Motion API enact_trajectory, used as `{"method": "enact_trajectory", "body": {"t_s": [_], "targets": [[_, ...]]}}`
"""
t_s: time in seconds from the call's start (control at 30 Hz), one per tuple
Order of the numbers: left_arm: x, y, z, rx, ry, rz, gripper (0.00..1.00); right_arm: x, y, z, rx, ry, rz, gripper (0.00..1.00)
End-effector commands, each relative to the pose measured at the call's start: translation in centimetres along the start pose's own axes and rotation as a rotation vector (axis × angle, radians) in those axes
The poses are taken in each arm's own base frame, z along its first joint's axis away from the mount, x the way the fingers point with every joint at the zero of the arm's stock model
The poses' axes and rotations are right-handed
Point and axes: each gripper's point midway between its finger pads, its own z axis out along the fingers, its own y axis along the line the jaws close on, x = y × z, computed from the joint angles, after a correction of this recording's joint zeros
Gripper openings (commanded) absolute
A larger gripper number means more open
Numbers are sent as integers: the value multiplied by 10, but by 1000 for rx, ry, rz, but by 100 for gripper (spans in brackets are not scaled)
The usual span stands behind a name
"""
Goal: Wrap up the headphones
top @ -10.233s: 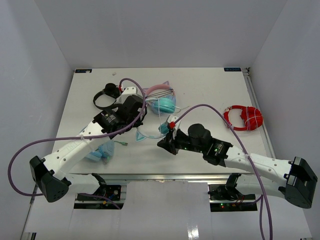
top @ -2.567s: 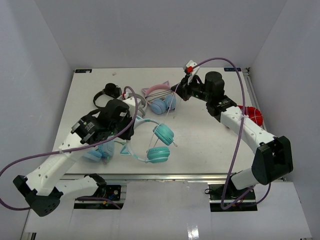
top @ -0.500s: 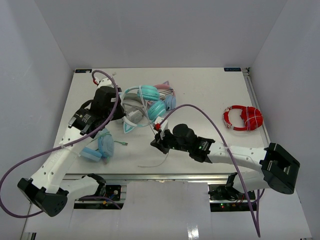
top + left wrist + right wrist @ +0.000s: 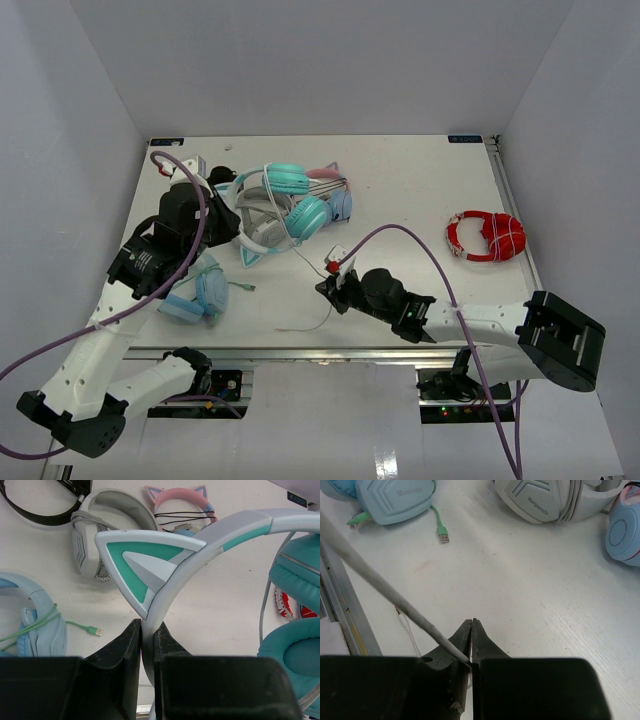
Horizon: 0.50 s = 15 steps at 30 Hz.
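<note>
The left arm has swung left since earlier. Left claw (image 4: 147,629) clamps the stiff headband (image 4: 210,540), holding the light headphones (image 4: 288,183) above the desk's (image 4: 420,180) left half. Right claw (image 4: 471,626) pinches their limp, probably slippery cable (image 4: 380,587) near the front edge.

The headphones (image 4: 150,565) at the left fingers (image 4: 125,650) have a pale grey-white band, a triangular ear in teal and grey, and teal cushions. Those fingers are black, like the right fingers (image 4: 461,636), where the cable (image 4: 380,587) is white. The surface (image 4: 530,595) is white and faintly grained. Ahead-left of the right fingers, a light-blue headset (image 4: 395,497) trails a bright green cord (image 4: 440,527). Beyond the left fingers are a pale grey headset (image 4: 95,535), a pink band (image 4: 180,500) with blue-lined ears and a black band (image 4: 30,507). Far right of the right fingers lies a red bundle (image 4: 487,235).
</note>
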Motion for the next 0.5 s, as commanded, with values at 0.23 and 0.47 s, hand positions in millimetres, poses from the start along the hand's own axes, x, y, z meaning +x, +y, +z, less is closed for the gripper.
{"method": "enact_trajectory", "body": {"t_s": [0.23, 0.47], "targets": [[-19, -25, -37, 168, -46, -85, 0, -23, 3, 21, -7, -164, -21, 9], [-21, -23, -45, 170, -56, -87, 0, 0, 6, 37, -23, -146, -7, 11]]}}
